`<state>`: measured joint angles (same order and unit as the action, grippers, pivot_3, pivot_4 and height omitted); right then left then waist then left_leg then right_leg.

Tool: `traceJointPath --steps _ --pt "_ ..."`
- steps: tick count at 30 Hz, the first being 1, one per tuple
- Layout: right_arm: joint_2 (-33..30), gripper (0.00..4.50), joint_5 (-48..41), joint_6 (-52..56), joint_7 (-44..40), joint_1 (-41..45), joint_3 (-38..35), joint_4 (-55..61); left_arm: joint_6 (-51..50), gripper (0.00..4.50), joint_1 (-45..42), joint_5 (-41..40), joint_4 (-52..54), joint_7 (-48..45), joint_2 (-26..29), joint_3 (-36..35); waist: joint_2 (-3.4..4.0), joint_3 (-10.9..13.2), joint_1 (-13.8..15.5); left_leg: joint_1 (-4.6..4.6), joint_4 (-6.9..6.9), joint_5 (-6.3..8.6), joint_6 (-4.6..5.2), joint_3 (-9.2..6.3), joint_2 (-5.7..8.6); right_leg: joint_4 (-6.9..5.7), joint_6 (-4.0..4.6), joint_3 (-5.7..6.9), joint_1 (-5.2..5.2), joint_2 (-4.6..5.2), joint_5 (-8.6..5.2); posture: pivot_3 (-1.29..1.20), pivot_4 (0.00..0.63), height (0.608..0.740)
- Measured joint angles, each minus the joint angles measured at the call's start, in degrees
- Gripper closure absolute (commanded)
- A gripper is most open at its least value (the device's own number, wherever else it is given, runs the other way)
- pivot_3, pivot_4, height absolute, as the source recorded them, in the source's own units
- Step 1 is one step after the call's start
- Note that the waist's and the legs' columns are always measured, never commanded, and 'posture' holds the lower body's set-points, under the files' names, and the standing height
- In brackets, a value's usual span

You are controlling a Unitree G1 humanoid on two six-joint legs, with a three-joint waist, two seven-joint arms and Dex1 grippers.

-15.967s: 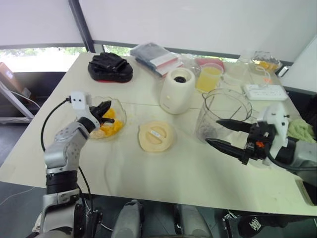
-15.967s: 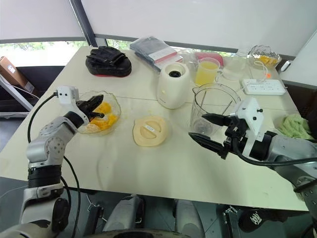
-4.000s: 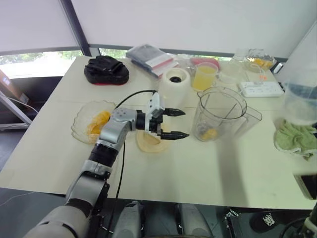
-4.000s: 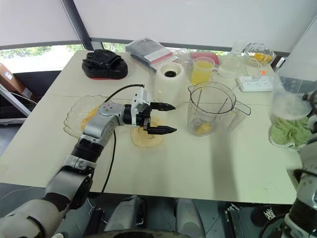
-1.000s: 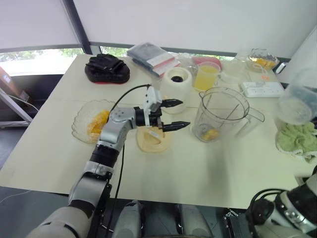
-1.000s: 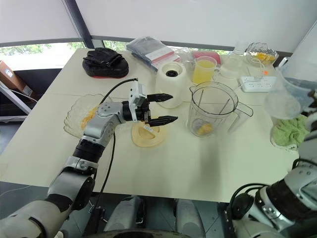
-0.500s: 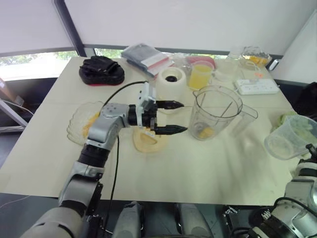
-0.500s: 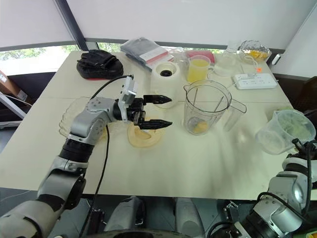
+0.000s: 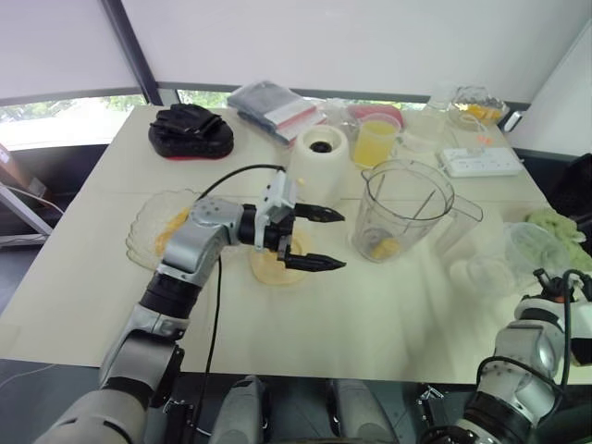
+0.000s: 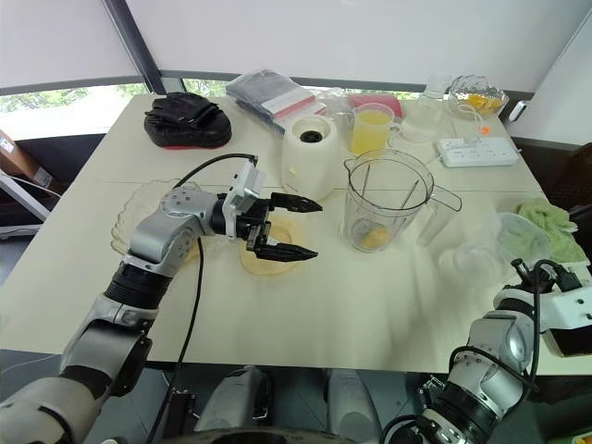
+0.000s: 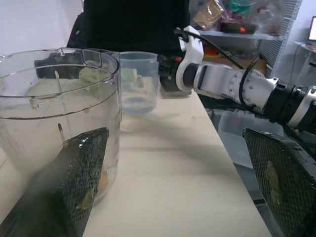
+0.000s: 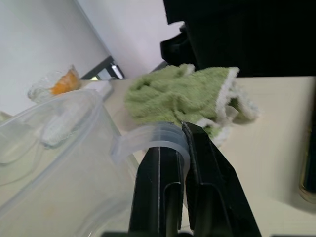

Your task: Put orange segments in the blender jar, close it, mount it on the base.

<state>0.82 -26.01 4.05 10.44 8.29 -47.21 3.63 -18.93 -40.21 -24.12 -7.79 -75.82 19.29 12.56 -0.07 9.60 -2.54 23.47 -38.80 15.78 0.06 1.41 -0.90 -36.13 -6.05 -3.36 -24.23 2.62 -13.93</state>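
**Wide-open left gripper above lid; right gripper clamped on handle of jug**

The blender jar stood uncapped at the left gripper's 3 o'clock, orange segments in its bottom. The base sat at the lid's 12 o'clock.

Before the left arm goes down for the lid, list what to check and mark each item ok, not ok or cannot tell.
1. Orange segments in the blender jar: ok, a few lie at its bottom.
2. Jar upright, mouth unobstructed: ok.
3. Left gripper open and holding nothing: ok, it hovers at the cream lid, pointing at the jar.
4. Lid lying flat on the table: ok.
5. Top of the blender base bare: ok.
6. Right gripper free to steady the jar: not ok, it is shut on the handle of a clear measuring cup.
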Motion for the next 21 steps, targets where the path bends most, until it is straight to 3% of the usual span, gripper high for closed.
traceJointPath --steps 16,19,21 --pt "-3.69 4.45 0.13 -7.74 -0.46 -3.30 4.27 -7.97 1.77 0.00 1.84 2.34 0.13 1.24 0.47 0.23 0.01 0.01 -0.01 0.00 0.01 0.00 0.00 0.01 0.00 0.00 0.00 -0.02 0.00 -0.01 0.00 0.00 0.150 0.740" --pt "-4.38 3.53 0.33 -7.83 -0.67 -4.15 5.36 -7.97 1.90 0.00 1.83 2.41 0.12 1.26 0.41 0.23 0.01 0.01 0.00 0.00 0.01 0.00 0.00 0.01 0.00 0.01 0.00 -0.03 0.00 -0.01 0.00 0.00 0.150 0.740" --pt "-4.41 2.53 0.40 -7.88 -0.84 -5.31 6.21 -7.92 2.07 0.00 1.83 2.47 0.11 1.29 0.28 0.27 0.01 0.01 0.00 0.00 0.01 0.00 0.00 0.00 0.00 0.00 0.00 -0.03 0.00 -0.01 0.00 0.00 0.150 0.740"
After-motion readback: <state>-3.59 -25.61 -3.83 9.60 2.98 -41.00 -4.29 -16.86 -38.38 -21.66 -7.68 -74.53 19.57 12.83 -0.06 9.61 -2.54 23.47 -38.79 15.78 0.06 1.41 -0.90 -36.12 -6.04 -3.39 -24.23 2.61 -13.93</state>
